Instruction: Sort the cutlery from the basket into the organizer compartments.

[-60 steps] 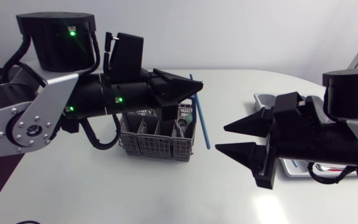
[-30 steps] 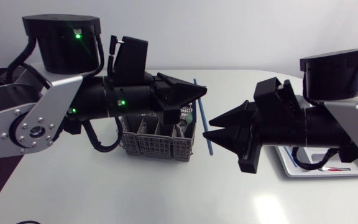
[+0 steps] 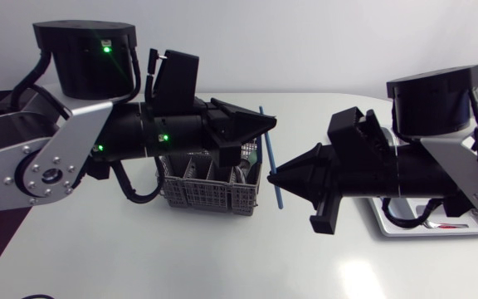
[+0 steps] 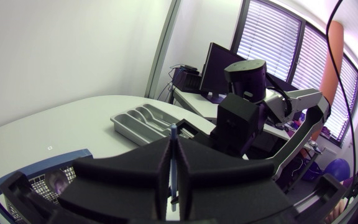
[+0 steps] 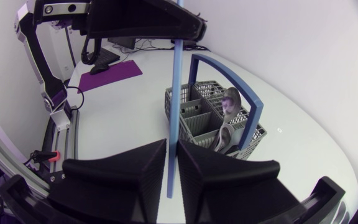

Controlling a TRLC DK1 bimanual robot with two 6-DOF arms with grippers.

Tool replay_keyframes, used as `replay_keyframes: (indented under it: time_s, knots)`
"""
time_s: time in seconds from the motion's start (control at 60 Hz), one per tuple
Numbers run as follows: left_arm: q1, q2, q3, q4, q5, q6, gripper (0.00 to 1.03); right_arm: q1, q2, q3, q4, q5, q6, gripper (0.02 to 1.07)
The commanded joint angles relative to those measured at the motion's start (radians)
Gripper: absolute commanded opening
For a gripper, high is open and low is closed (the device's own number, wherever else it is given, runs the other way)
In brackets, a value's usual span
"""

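A long thin blue utensil (image 3: 268,154) hangs upright just beside the wire cutlery basket (image 3: 210,195). My left gripper (image 3: 268,124) is shut on its upper part, seen between the fingers in the left wrist view as the blue utensil (image 4: 173,155). My right gripper (image 3: 274,174) comes in from the right and is shut on the same stick lower down; the blue utensil (image 5: 176,93) runs up between its fingers (image 5: 142,168). Spoons (image 5: 230,99) stand in the basket (image 5: 197,115). The grey organizer (image 4: 145,118) lies behind my right arm.
The basket has a blue arched handle (image 5: 253,112). The organizer tray (image 3: 388,224) is mostly hidden under my right arm, with a red-handled piece (image 3: 446,224) showing in it. Bare white table lies in front of the basket.
My right gripper has moved left to the blue utensil and its fingers have come together on it. The left arm has barely shifted, still holding the utensil.
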Motion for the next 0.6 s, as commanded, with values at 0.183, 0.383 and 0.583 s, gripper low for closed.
replay_keyframes:
  time_s: [0.183, 0.383, 0.583]
  knots:
    - [-0.008, 0.015, 0.030, 0.006, 0.015, -0.029, 0.04, 0.010, 0.018, 0.019, 0.006, 0.001, 0.027, 0.08]
    - [-0.006, 0.015, 0.036, 0.011, 0.014, -0.034, 0.25, 0.011, 0.001, 0.015, -0.007, 0.001, 0.034, 0.08]
    - [0.031, -0.005, 0.073, -0.005, 0.014, -0.034, 0.81, 0.013, -0.042, -0.008, -0.038, 0.002, 0.035, 0.08]
